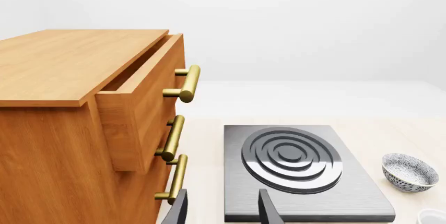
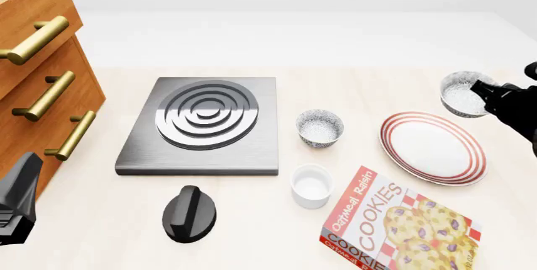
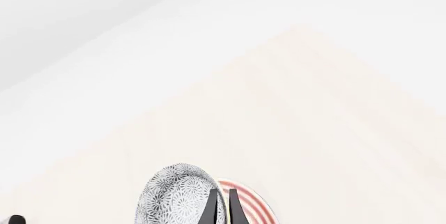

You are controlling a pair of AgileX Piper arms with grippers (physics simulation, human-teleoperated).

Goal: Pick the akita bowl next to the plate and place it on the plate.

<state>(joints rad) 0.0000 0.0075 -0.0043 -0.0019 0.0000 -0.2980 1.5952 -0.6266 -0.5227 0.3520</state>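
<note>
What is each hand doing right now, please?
Left hand: open, holding nothing.
Right hand: closed on the rim of the speckled bowl, lifted beside the plate.

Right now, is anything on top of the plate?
No. The plate is bare in the front view. The akita bowl is tilted in the right end effector, beyond the plate's far edge. Its twin sits left of the plate.

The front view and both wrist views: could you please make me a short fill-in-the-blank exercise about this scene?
1. The right gripper is shut on the rim of a speckled ____.
2. The plate has thin rings of ____ colour around its rim.
3. The white cup stands between the stove knob and the ____ box.
4. The top drawer of the wooden cabinet is ____.

Missing words: bowl; red; cookies; open
</note>
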